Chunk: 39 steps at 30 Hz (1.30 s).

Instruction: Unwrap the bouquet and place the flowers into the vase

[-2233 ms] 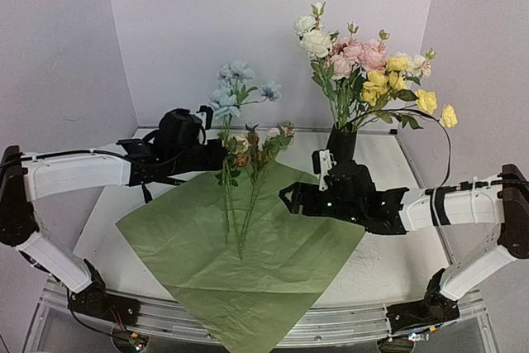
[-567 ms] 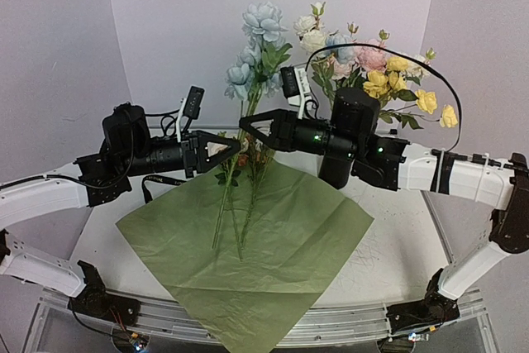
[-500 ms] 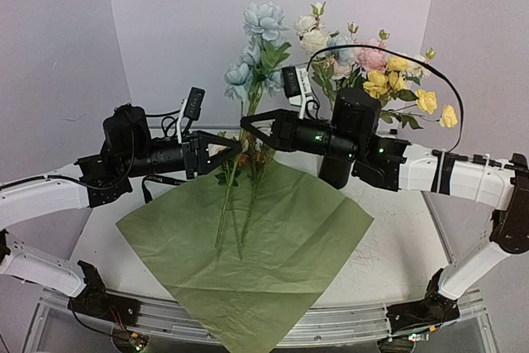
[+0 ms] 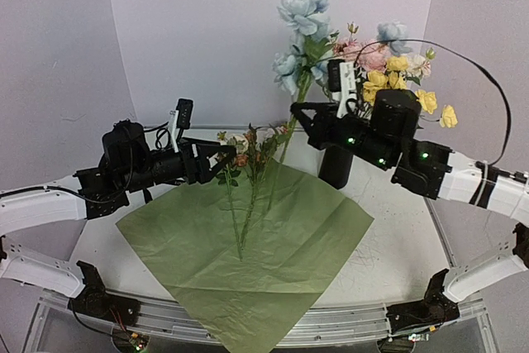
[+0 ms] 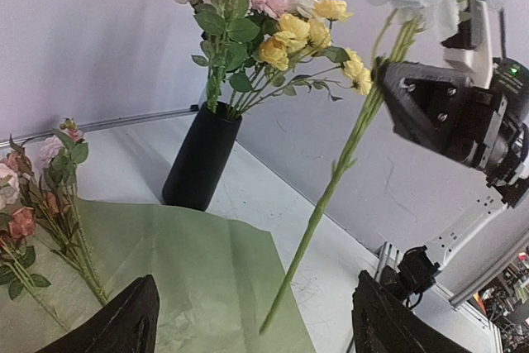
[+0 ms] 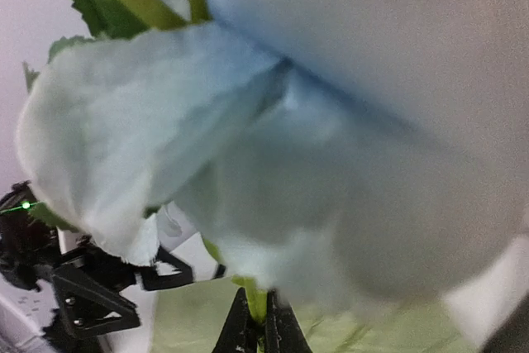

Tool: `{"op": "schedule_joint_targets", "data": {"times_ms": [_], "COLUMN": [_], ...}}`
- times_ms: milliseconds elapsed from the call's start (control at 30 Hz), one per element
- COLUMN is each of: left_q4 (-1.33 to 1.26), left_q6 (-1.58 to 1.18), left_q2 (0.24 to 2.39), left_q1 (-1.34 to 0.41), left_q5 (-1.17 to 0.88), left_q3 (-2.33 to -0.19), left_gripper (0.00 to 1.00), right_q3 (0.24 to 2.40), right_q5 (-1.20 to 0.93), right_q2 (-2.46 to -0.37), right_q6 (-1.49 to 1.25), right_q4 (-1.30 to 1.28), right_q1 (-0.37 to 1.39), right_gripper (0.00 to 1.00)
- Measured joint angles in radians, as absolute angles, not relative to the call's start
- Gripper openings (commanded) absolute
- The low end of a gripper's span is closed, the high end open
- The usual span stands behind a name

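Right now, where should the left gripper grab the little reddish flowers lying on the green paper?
Probably the bare stems, about midway down, coming from straight above with the fingers across them. The reddish flowers lie flat on the green paper, stems pointing toward the arms' bases, and the leafy bloom end is bushy and easily crushed. The left gripper is open beside that end.

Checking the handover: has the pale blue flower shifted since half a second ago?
Yes. The pale blue flower, clamped in the right pincer, moved up and right, nearer the black vase.
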State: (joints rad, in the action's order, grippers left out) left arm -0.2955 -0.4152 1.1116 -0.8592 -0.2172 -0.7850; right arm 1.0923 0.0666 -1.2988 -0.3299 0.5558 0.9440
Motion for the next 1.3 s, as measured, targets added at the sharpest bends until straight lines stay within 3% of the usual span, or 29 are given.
{"op": "schedule_joint_targets", "data": {"times_ms": [233,433,700,1300], "left_q4": [-0.297,-0.297,-0.297,-0.297], "left_q6": [-0.415,-0.414,-0.412,-0.389], "left_q2": [1.114,1.13,1.137,1.158], "left_q1": [-0.859,-0.859,-0.859,-0.859], "left_q5": [-0.146,-0.128,-0.122,-0.098], "left_q3": [-0.777,-0.777,-0.777,-0.777], "left_gripper": [0.82,0.82,0.82,0.82], "right_q3": [1.109,1.192,1.251,1.164], "right_q5": [0.415,0.491,0.464,0.426], "right_q2": [-1.188,-1.219,-1.281,-1.411], "right_q6": [0.037,0.212,0.211,0.017], "right_q4": [0.559,0.568,0.617,0.78], "right_q1": [0.941,0.861,0.649,0.498], "right_gripper": [0.0,0.0,0.0,0.0]}}
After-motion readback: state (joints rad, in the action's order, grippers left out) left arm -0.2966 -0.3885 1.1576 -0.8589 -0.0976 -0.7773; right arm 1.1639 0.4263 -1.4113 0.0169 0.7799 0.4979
